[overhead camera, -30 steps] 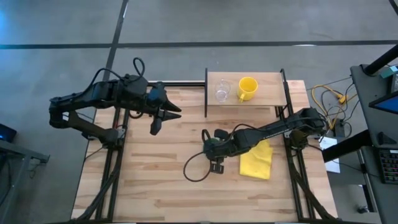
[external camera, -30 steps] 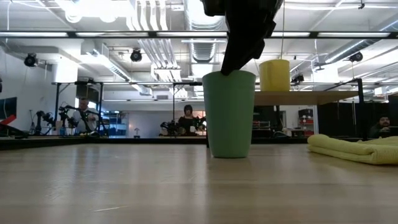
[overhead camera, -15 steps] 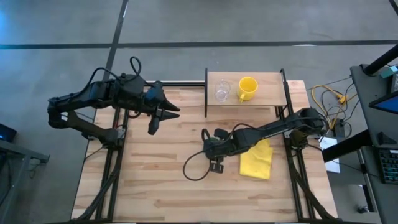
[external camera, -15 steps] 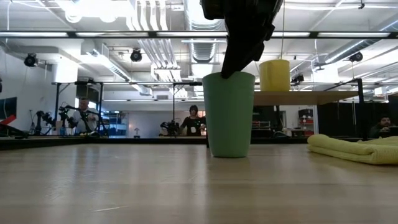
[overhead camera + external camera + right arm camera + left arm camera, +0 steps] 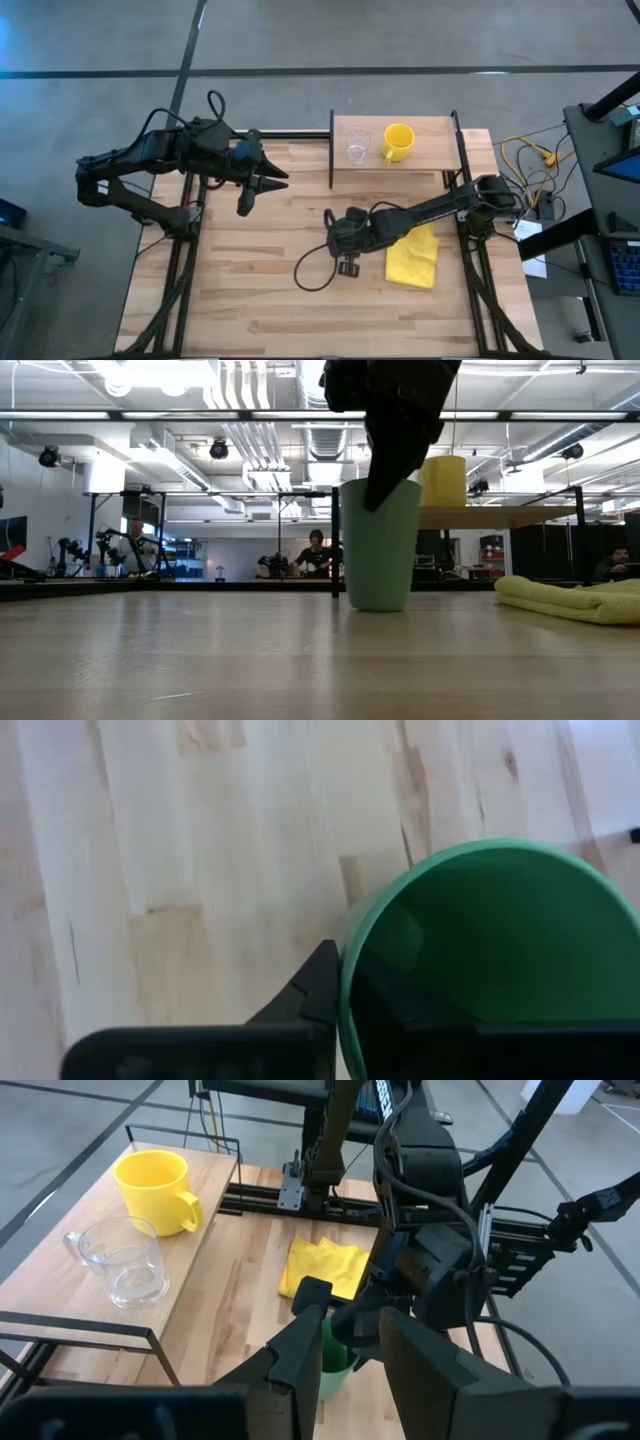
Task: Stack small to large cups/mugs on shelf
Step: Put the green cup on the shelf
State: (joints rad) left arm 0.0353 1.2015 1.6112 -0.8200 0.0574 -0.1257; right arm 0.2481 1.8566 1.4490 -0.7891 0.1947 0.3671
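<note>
The green tapered cup (image 5: 380, 545) stands upright on the tabletop, near its middle. My right gripper (image 5: 385, 490) is shut on its rim from above and hides most of it in the high view (image 5: 345, 233). The clear cup (image 5: 357, 147) and the yellow mug (image 5: 397, 142) stand side by side on their bases on the shelf (image 5: 435, 150) at the far edge. My left gripper (image 5: 250, 192) hovers open over the table's left far part. In its wrist view (image 5: 350, 1350) the green cup (image 5: 335, 1367) shows between its fingers, far off. My right gripper holds the green cup by its rim (image 5: 346, 952), one finger inside the cup and one outside the wall. The fingers (image 5: 392, 465) come from above, pointing down. The cup sits upright below them. Whether its base (image 5: 378, 606) rests on the table or is just clear, I cannot tell.
A yellow cloth (image 5: 412, 258) lies on the table right of the green cup. A black cable loop (image 5: 308, 272) hangs over the wood from my right gripper. The shelf has black uprights (image 5: 331, 150) at its sides and bare board right of the mug.
My right gripper has moved a little toward the table's right, and the green cup has shifted that way with it, staying upright. My left arm has drawn back slightly toward the table's left.
</note>
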